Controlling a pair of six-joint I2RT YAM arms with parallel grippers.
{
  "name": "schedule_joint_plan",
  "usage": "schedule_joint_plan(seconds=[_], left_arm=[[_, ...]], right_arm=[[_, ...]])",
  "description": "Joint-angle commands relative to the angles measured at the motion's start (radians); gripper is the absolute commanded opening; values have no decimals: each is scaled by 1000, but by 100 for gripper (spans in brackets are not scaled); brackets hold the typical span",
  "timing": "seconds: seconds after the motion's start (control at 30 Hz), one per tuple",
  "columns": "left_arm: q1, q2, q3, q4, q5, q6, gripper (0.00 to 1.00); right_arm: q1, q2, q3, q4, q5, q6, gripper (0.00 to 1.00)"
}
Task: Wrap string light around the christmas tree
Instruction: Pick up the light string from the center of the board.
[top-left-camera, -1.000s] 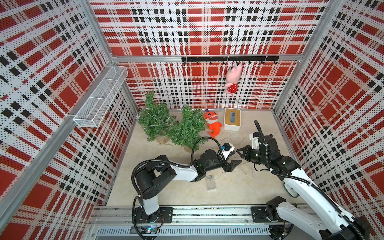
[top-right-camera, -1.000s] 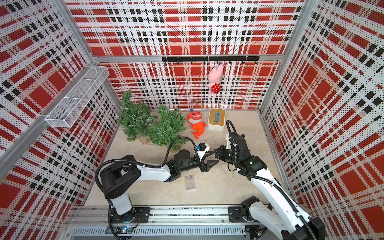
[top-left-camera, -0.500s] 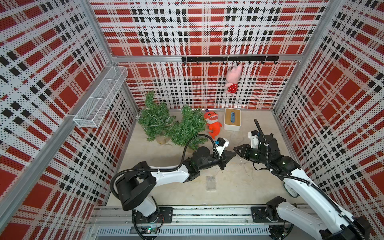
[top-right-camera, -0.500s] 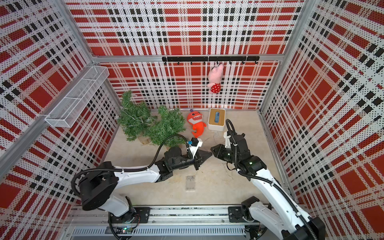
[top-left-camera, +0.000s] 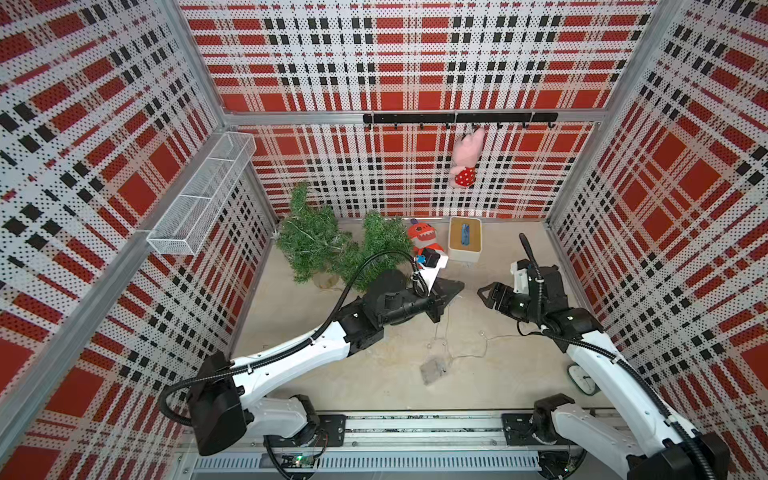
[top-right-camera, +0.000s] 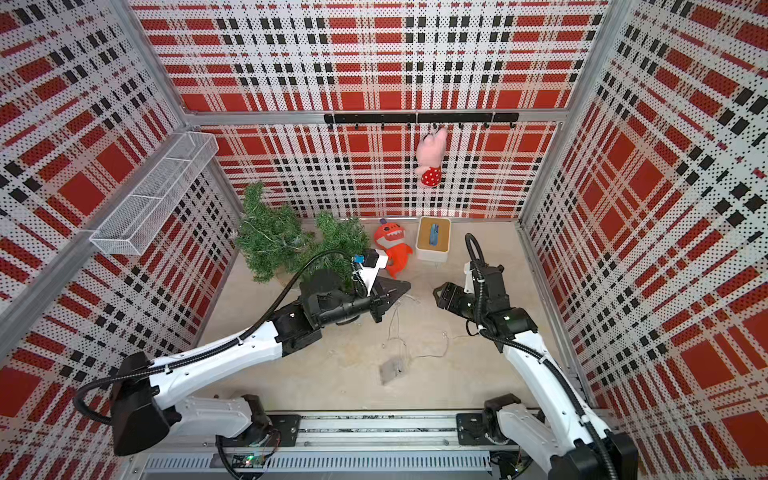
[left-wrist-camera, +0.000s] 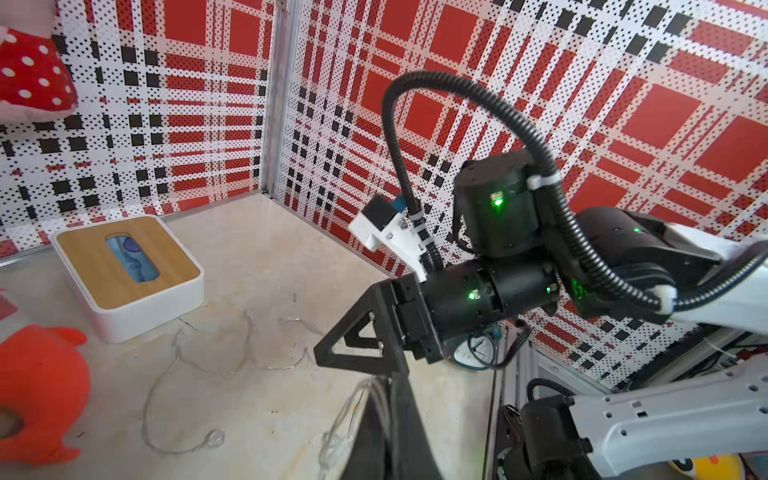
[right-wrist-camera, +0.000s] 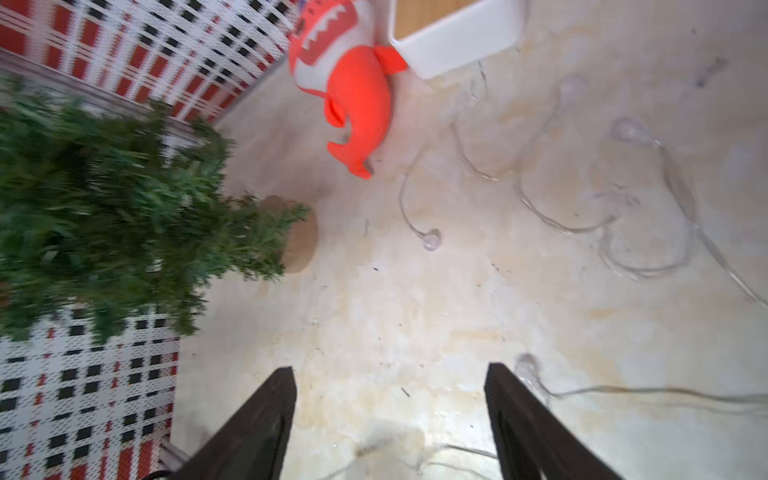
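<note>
Left tool (top-left-camera: 457, 286) reaches out over the middle of the beige surface (top-left-camera: 374, 386) with its jaws pressed together on a strand of the clear string light (right-wrist-camera: 431, 240), which hangs from the tip down to the surface in both top views; the left wrist camera shows a bunch of the clear wire gathered against that tool's dark fingers (left-wrist-camera: 395, 419). Facing it from a short way off, tip toward tip, is the right tool (top-left-camera: 482, 291), its jaws standing apart with nothing between them, as the right wrist view (right-wrist-camera: 390, 370) makes plain. Most of the string light lies loose in loops on the surface between and below the two tools, its small grey battery pack (top-left-camera: 432, 370) resting nearer the front rail; none of this loose wire touches a tree. Two small green trees stand at the back left corner: the rear tree (top-left-camera: 309, 241), with pale threads showing among its branches, and the nearer tree (top-left-camera: 376, 249), partly hidden by the left arm's black hose. Just beside the nearer tree sits an orange plush shark (top-left-camera: 422, 239), and next to that a white box with a wooden lid (top-left-camera: 464, 245); a pink plush toy (top-left-camera: 467, 160) hangs from the black hook rail on the back wall; a wire basket (top-left-camera: 203, 199) is fixed to the left wall.
</note>
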Motion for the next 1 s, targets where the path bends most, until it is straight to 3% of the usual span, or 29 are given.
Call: schedule_joint_plan(seconds=[0.0,0.3,0.57,0.73,0.97], left_arm=[[15,-31,29,-88,18,21,0],[23,-65,11,-78,29,21,0],[30,-106,50,-132,29,22,0],[22,-133,75,-162,27,11,0],[17,-135,175,-238,11,22,0]], right_arm=[[7,15,-56,-78,103,49,77],[210,-12,-285,33,139,383,75],[232,7,-401,205,60,530,77],[232,-12,-500,407,29,694,81],[244,71,-512,590,9,812,82]])
